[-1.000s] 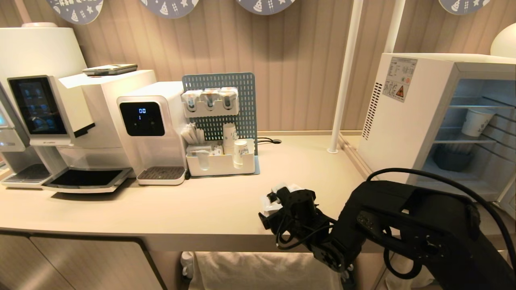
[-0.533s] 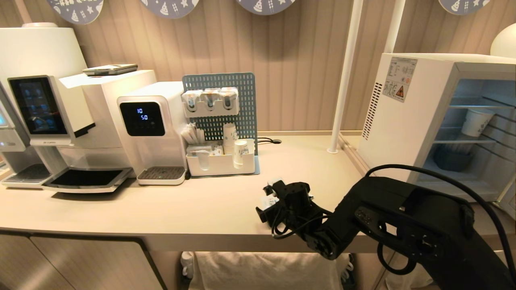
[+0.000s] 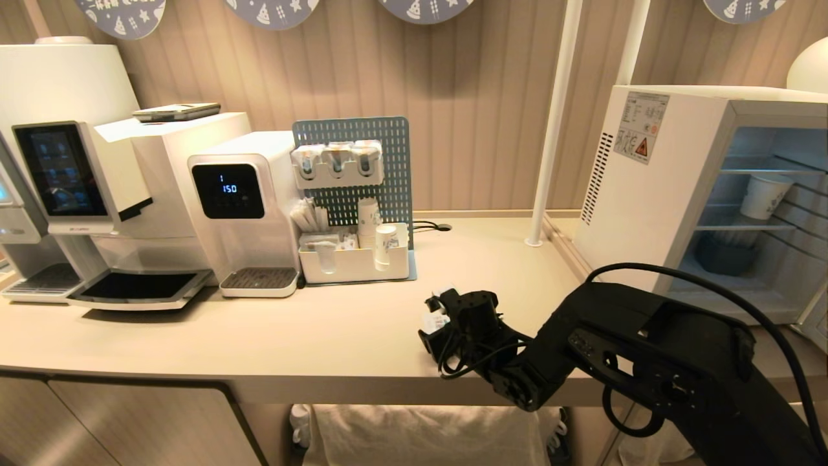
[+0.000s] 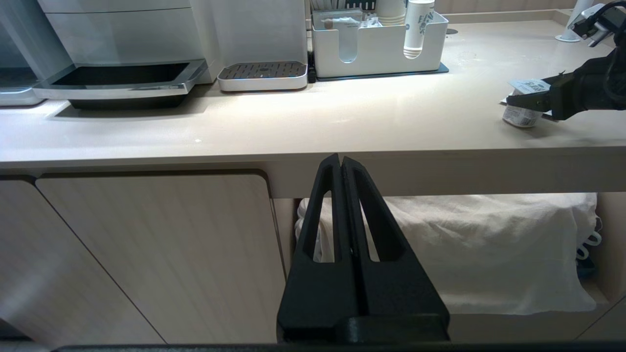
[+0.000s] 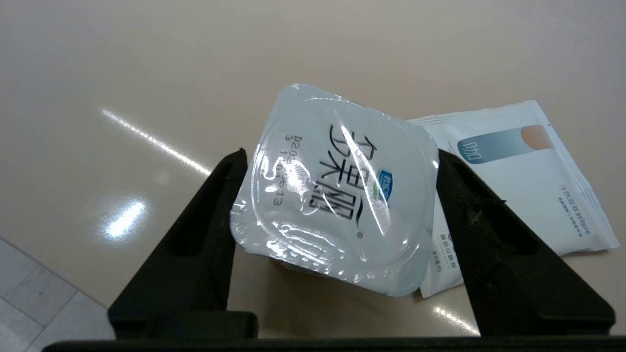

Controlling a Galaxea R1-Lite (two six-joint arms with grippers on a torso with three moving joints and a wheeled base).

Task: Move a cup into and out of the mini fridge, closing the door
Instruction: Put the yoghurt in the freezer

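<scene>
At lower centre of the head view, the right gripper (image 3: 435,321) straddles the cup (image 5: 337,188) on the tabletop (image 3: 259,336), fingers parted, touching the lid's edges, not visibly clamped. The mini fridge (image 3: 653,188), at right, stands open; loading, retrieval and door-closing all appear to remain. The left gripper (image 4: 342,168) hangs closed below the tabletop edge.

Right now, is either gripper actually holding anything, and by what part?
Not firmly yet: the right gripper brackets the cup across its lid rim, fingers at both sides, cup on the counter. Left gripper holds nothing.

My left gripper (image 4: 342,164) hangs shut below the counter (image 4: 244,127) edge; far off to its side, my right gripper (image 4: 525,100) straddles the cup (image 4: 522,115).
</scene>
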